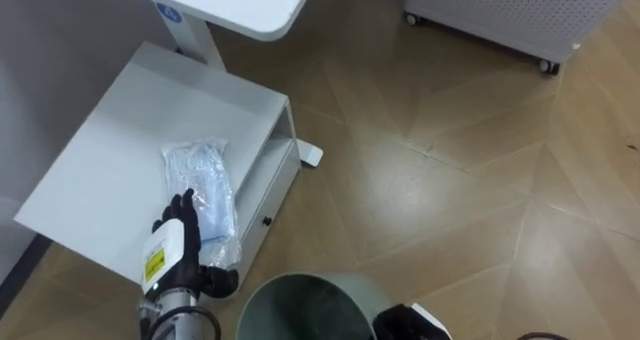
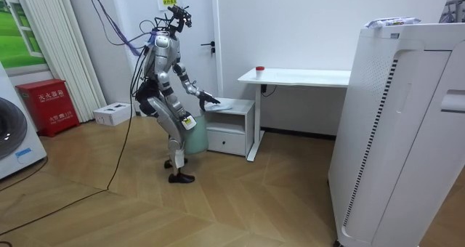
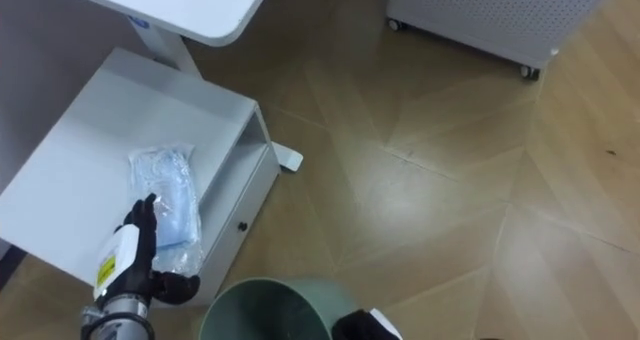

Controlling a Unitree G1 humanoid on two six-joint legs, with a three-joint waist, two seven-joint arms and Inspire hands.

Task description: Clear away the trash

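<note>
A green bin (image 1: 292, 308) is held open at the bottom edge of the eye views, above the wood floor just beside a low white cabinet. The right hand (image 1: 410, 323) shows at the bin's right rim, mostly cut off, and it is clenched. The left hand (image 1: 178, 242) reaches onto the cabinet's top surface (image 1: 100, 160). Its fingers are straight and released, lying on the near end of a clear plastic bag (image 1: 207, 185), with the thumb spread out to the right. The bag lies flat on the surface near the right edge, above the drawer (image 1: 268, 195). A white desk (image 1: 235, 0) stands over the cabinet's far side. In the room view the robot stands bent forward at the cabinet, the bin between it and the cabinet
</note>
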